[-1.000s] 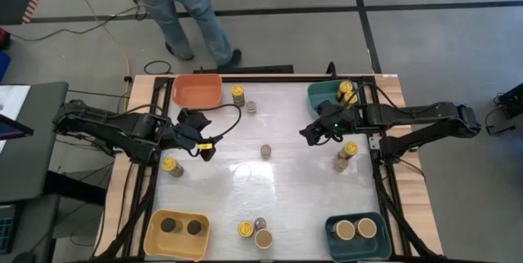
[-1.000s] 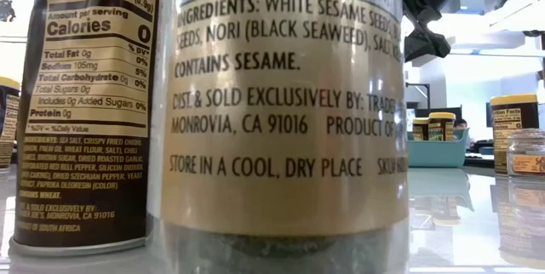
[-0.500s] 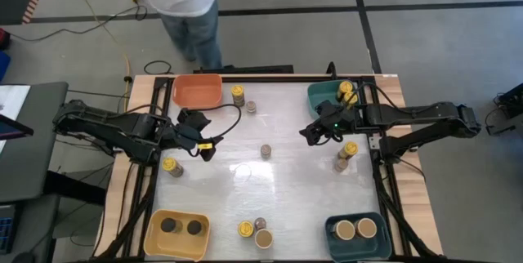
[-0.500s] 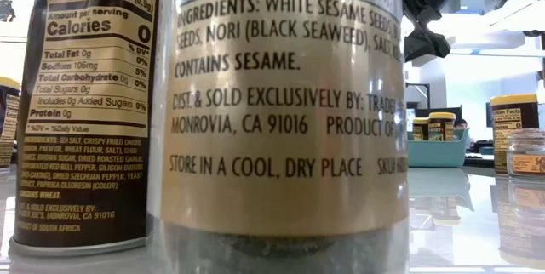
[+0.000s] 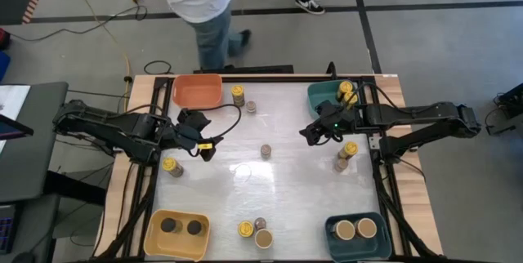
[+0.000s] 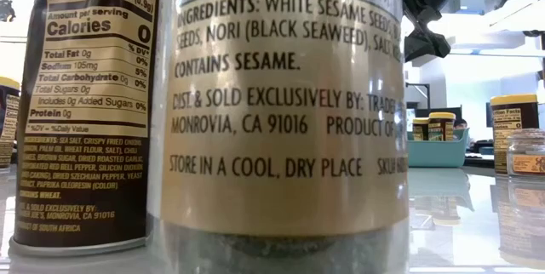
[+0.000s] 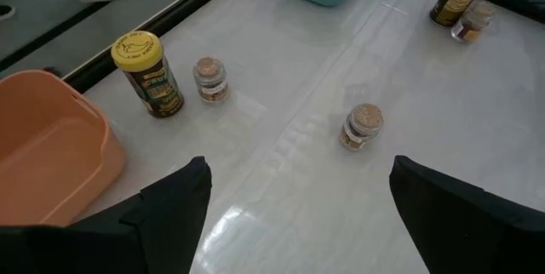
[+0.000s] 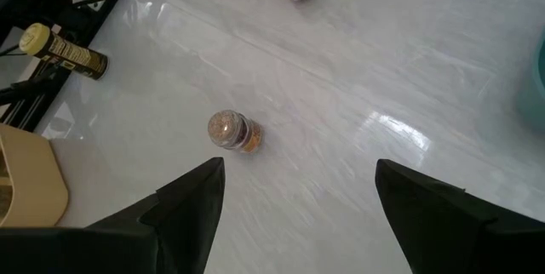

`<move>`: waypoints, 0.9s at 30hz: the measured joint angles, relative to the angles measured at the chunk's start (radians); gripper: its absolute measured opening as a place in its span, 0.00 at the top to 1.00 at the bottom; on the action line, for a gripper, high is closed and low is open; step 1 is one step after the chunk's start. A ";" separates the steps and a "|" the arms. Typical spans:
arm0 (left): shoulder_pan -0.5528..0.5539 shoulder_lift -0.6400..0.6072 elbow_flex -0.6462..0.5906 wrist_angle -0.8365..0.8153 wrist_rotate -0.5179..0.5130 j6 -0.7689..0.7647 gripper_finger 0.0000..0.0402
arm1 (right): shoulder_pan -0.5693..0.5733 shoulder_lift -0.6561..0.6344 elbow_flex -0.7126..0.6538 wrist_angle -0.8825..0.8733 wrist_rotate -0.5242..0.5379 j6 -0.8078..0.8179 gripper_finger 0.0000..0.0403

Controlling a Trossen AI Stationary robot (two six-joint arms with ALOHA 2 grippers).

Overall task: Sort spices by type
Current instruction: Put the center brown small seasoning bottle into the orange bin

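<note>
Both grippers are open and hold nothing. My left gripper (image 5: pixel 202 142) (image 7: pixel 298 172) hovers left of the table's centre, and my right gripper (image 5: pixel 314 132) (image 8: pixel 298 168) hovers right of it. Between them a small grey-topped jar (image 5: pixel 265 151) (image 7: pixel 363 126) (image 8: pixel 232 130) stands upright on its base. A yellow-lidded jar (image 5: pixel 238 95) (image 7: pixel 149 74) and a small jar (image 5: pixel 251 107) (image 7: pixel 210 80) stand near the orange bin (image 5: pixel 197 90). More jars stand at the left (image 5: pixel 171 166), at the right (image 5: pixel 350 149) and at the near edge (image 5: pixel 263 238).
The yellow bin (image 5: pixel 176 232) holds two black-lidded jars. The dark teal bin (image 5: pixel 358 230) holds two tan-lidded ones. The teal bin (image 5: pixel 325 95) holds yellow-lidded ones. In the low view two jars (image 6: pixel 281 121) stand close and block most of the table. People stand beyond the far edge.
Both arms and all jars have kept still. A person beyond the table's far edge has walked toward the right.
</note>
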 joint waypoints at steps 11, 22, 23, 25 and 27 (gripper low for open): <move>0.000 0.000 0.000 0.000 0.000 0.000 0.14 | 0.000 0.000 0.000 0.000 0.000 -0.017 0.18; 0.000 0.000 0.000 0.000 0.000 0.000 0.14 | 0.000 0.000 0.000 0.000 0.000 -0.017 0.18; 0.000 0.000 0.000 0.000 0.000 0.000 0.14 | 0.000 0.000 0.000 0.000 0.000 -0.017 0.18; 0.000 0.000 0.000 0.000 0.000 0.000 0.14 | 0.000 0.000 0.000 0.000 0.000 -0.016 0.18; 0.000 0.000 0.000 0.000 0.000 0.000 0.14 | 0.000 0.000 0.000 0.000 0.000 -0.016 0.18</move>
